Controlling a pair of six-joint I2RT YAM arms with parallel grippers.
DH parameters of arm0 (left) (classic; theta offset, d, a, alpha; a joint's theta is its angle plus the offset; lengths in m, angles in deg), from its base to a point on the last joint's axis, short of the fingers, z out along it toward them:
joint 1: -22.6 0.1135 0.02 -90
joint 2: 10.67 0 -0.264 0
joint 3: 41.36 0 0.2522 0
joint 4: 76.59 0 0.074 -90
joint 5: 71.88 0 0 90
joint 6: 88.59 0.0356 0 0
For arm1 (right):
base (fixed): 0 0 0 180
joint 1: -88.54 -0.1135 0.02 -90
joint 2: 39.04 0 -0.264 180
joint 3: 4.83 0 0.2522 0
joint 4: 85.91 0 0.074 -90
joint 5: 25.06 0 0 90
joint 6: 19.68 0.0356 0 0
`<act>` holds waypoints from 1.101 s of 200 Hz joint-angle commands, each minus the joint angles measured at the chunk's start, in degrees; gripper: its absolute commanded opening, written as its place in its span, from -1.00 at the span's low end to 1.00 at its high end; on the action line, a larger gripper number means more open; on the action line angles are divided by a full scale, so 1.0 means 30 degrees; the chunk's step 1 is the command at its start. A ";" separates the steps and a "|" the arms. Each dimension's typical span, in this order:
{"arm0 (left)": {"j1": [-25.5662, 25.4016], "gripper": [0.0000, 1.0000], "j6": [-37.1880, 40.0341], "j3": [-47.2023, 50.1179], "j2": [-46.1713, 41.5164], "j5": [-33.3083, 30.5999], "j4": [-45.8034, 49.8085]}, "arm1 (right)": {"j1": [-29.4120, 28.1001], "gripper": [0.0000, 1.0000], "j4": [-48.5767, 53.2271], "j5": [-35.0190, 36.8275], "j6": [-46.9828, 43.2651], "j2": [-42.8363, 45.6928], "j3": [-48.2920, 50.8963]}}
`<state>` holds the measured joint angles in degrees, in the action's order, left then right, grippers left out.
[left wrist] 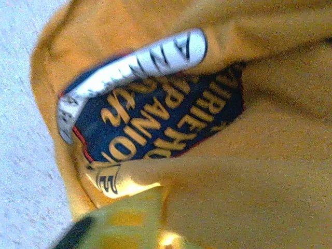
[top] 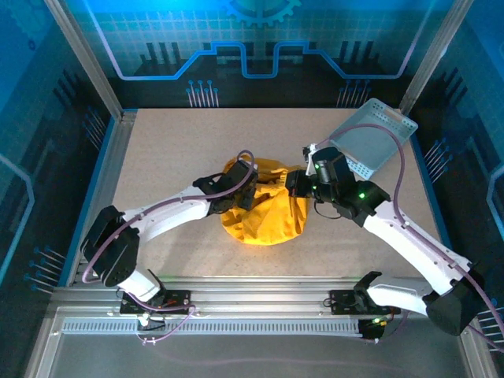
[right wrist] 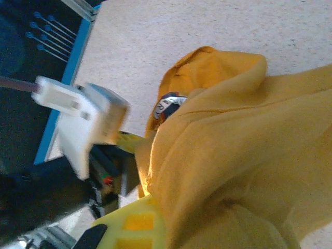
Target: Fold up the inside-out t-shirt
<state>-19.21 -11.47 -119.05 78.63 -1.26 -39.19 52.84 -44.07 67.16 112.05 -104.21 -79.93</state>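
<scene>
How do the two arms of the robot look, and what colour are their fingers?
The left arm and the right arm have white links with black joints and black wrists. A thin mauve cable runs along each. A green light glows on the right wrist. The fingers are yellow-green plastic.

I'm seeing the tan table (top: 165, 165) carrying the t-shirt (top: 264, 224), bunched at its middle; the pale basket (top: 370, 142) is sitting at the far right corner, possibly tipped up.
</scene>
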 commanded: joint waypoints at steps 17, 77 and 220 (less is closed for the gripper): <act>0.0105 -1.00 0.0936 -0.1965 -0.2588 -0.0853 -0.0105 | 0.0656 -1.00 0.1839 0.2184 -0.1428 -0.0461 -0.1255; 0.0881 -1.00 0.0563 -0.2108 -0.8482 0.6065 -0.0315 | 0.2215 -1.00 0.3686 0.3765 -0.3702 -0.2825 -0.6162; 0.5406 -1.00 -0.3007 -0.2804 0.0338 0.9127 0.2710 | -0.2239 0.46 0.0959 0.1648 -0.6146 -0.7824 -0.3383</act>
<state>-3.43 -18.68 -125.54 79.28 24.69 -30.17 49.41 -36.90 74.83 95.25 -123.42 -91.67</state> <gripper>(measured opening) 0.054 0.739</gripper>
